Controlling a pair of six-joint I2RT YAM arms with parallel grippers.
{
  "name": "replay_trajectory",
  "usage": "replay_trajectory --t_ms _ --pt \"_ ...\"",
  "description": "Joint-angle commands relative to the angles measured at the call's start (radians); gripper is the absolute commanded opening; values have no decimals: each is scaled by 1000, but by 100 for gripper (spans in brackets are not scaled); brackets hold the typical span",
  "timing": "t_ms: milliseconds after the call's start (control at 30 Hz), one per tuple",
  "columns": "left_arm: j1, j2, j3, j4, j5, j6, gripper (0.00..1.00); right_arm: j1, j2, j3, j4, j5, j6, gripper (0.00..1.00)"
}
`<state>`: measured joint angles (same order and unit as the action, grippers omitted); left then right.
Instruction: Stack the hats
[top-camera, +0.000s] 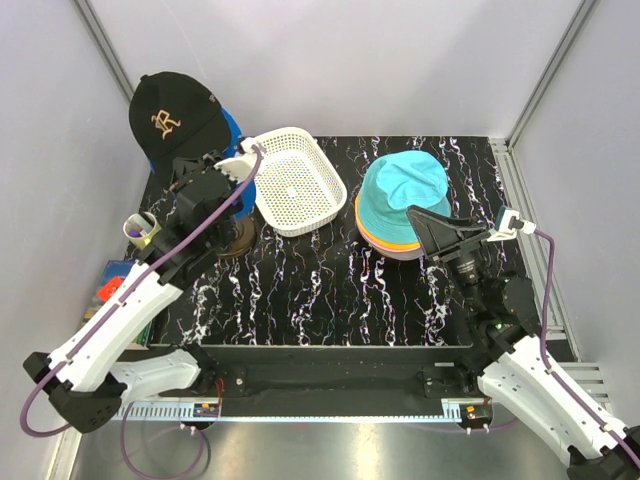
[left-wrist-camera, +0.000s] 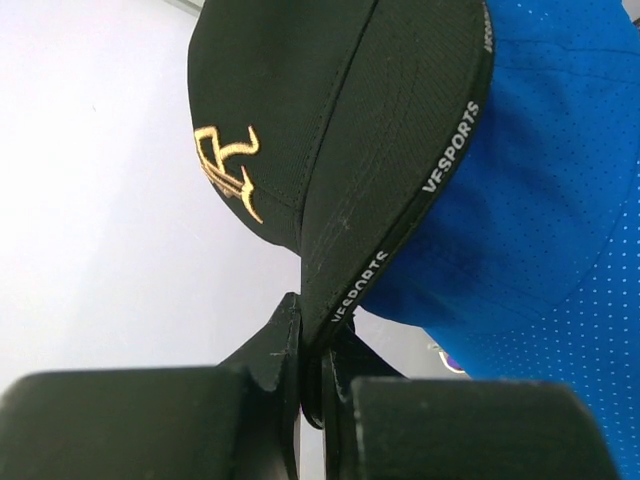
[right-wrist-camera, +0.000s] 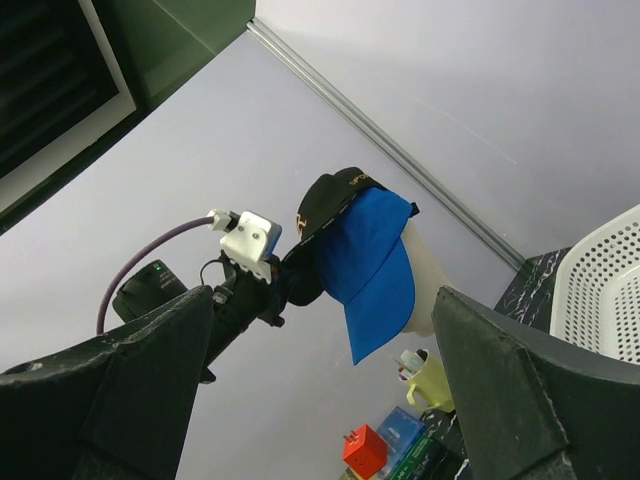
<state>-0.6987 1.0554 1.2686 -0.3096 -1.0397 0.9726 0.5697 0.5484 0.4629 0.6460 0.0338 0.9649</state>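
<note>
The black fabric cap with a gold stitched emblem (left-wrist-camera: 330, 120) sits at the far left, raised off the black marbled desk (top-camera: 330, 280). It lies over a royal-blue perforated fabric hat (left-wrist-camera: 540, 200), and both are on a cream egg-shaped mannequin head (right-wrist-camera: 425, 270). The left fingers (left-wrist-camera: 272, 350) are pinched shut on the very edge of its brim.

That looks like the right place to take it. The brim seems stiff enough for a firm nip, while the soft, light crown would probably just cave in. Hanging from one edge, the cap will likely tip and swing, and it may drag the blue hat along.

At the right, a teal fabric bucket hat (top-camera: 405, 188) tops the pile of bucket hats, with orange, pink and lavender rims showing under it. The right fingers (right-wrist-camera: 150, 370) are spread wide just near of the pile and hold nothing.
</note>
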Motion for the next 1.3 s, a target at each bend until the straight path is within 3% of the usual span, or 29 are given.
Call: replay_trajectory --t_ms 0,200,367,700,1267 --pt "-8 81 47 -115 -6 86 0 6 -4 0 34 -5 -11 98" --pt "-42 104 72 -146 -26 155 0 6 -28 -4 24 5 -22 98" --pt "-108 80 -3 -161 -37 256 0 6 -36 -6 18 14 -29 98" --pt "-166 49 -92 -221 -36 298 0 6 -33 -6 20 11 -22 98" --pt "-217 28 -196 -371 116 86 0 6 -28 -7 26 3 -11 98"
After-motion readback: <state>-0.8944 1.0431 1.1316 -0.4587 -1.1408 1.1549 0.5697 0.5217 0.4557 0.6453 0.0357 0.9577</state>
